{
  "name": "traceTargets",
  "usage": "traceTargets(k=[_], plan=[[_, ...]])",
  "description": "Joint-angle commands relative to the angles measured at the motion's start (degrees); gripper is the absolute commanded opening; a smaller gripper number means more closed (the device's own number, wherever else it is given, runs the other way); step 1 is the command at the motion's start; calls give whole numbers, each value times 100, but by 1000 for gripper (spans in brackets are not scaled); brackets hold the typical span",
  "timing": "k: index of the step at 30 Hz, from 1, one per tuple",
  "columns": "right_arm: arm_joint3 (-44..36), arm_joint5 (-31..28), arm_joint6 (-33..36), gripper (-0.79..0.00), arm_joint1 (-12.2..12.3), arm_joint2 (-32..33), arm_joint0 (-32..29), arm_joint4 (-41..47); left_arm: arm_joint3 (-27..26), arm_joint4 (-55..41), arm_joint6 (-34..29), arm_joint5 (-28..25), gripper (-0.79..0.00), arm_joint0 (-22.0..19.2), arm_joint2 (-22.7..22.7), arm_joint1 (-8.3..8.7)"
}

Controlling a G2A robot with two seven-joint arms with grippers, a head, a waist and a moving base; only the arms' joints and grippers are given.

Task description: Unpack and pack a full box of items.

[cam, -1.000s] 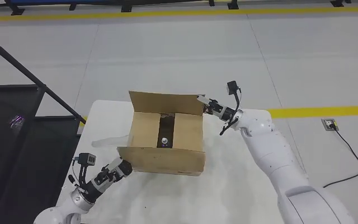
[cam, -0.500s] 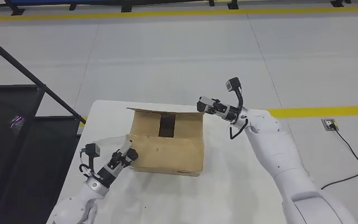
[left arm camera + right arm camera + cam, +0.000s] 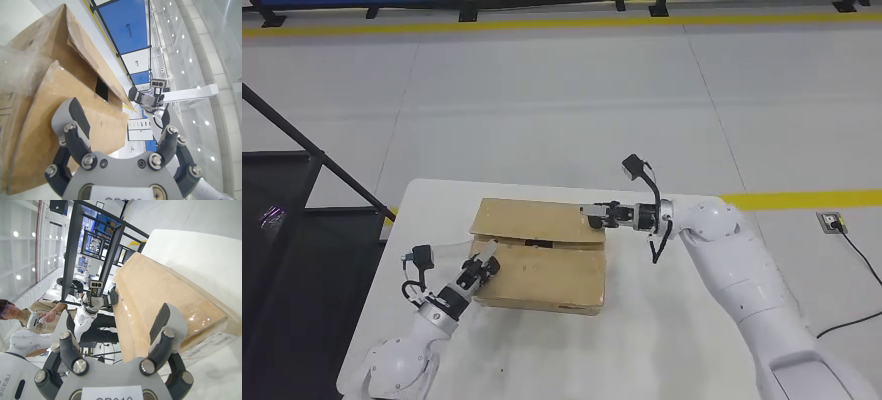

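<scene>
Top view showed the box (image 3: 542, 295) on the table (image 3: 662, 330), my left gripper (image 3: 485, 268) pushing the near flap (image 3: 542, 262) and my right gripper (image 3: 589, 214) pressing the far flap (image 3: 527, 215), both open and empty, to shut it, I think.

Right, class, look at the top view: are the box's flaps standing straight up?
No, the flaps lie folded down over the box, leaving only a narrow dark gap between them.

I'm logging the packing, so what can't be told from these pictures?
- What lies inside the box: in the top view the flaps cover it; in the left wrist view the gap is just dark.
- Whether the left gripper touches the box: too small in the top view, unclear in its wrist view.
</scene>
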Motion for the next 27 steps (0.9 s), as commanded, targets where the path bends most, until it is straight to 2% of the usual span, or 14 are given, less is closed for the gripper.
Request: traceTargets(k=[1,4,8,17,21,27], plan=[[-32,274,-10,0,-13,-47,-44,28,39,77,125,7,0,-54,79,-17],[-86,542,-9,0,-37,-121,-115,70,105,321,330,55,0,-175,201,-40],[-163,610,225,0,-52,-106,-255,438,180,540,593,63,0,-279,374,-78],[-615,789,259,0,-3,-157,-511,301,326,577,932,15,0,-357,428,-130],[-823,881,88,0,54,-120,-641,84,290,407,1225,-77,0,-323,280,-148],[-1047,981,42,0,114,-68,-818,25,209,118,1528,-270,0,-46,-204,-134]])
